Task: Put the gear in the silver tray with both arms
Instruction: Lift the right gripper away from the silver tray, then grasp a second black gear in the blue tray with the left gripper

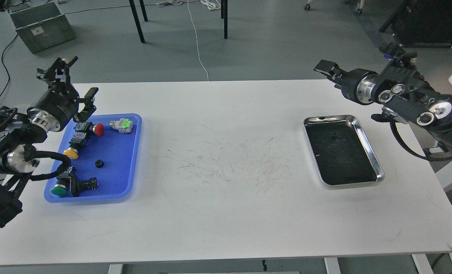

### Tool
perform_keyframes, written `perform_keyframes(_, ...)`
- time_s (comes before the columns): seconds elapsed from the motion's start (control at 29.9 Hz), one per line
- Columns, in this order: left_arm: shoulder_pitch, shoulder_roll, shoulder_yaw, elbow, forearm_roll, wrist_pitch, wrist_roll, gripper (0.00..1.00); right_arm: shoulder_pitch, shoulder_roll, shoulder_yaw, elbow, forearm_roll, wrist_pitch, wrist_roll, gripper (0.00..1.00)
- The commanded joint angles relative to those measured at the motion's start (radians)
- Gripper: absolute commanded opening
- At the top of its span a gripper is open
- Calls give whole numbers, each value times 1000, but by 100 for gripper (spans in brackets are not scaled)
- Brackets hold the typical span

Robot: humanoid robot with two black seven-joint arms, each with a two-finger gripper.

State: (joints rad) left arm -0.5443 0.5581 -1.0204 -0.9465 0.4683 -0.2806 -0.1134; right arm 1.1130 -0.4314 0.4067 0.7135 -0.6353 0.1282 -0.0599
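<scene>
A tiny black gear (99, 164) lies in the middle of the blue tray (131, 152) at the left. My left gripper (83, 76) is open and empty, raised above the tray's far left corner, well apart from the gear. The silver tray (366, 146) sits at the right with a dark mirror base; a tiny dark speck (334, 134) lies near its far end, too small to identify. My right gripper (325, 68) is raised over the table's far edge, behind the silver tray. Its fingers point to the left.
The blue tray also holds push-button switches: red cap (99, 129), yellow cap (70, 153), green cap (59, 190) and a grey one with a light green part (121, 125). A grey crate (41, 24) and table legs stand on the floor behind.
</scene>
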Motion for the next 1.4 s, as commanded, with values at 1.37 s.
perform_keyframes(1.37,14,269,499,-298,1408,-25,52,96,-648,29,641,4,950,361,46,94)
